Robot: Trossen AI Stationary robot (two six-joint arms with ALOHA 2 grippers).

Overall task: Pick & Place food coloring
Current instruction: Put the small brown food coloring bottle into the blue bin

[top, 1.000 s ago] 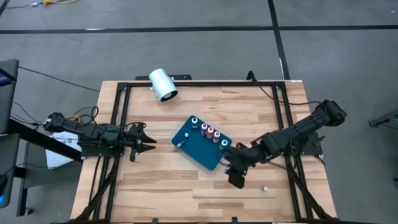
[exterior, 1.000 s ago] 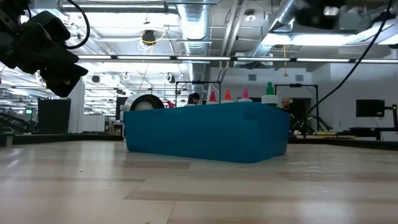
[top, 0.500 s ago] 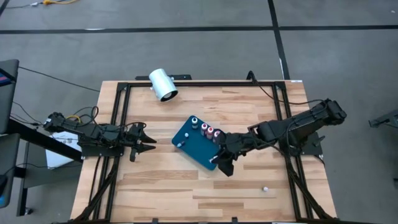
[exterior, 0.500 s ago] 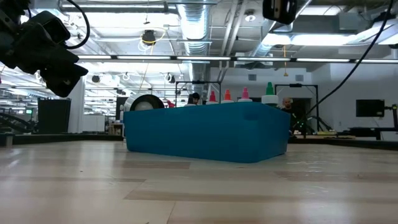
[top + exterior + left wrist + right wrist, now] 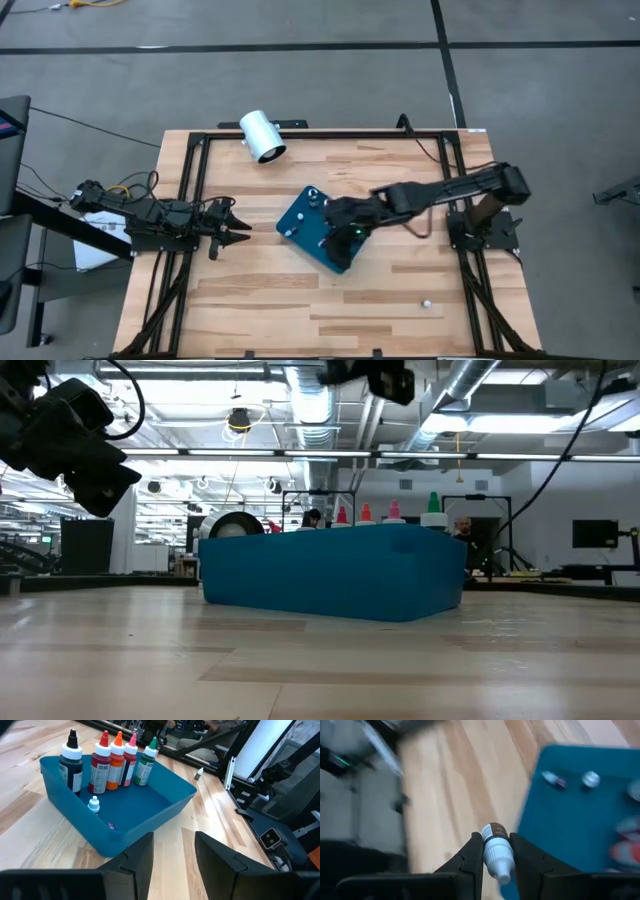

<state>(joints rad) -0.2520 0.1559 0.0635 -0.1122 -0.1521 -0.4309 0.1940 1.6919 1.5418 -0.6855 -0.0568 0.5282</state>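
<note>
Teal tray [image 5: 300, 222] under right gripper [image 5: 496, 851], bottle [image 5: 497, 854] pinched.

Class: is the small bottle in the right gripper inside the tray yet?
Not yet. The right gripper holds the small bottle above the teal tray's edge.
</note>
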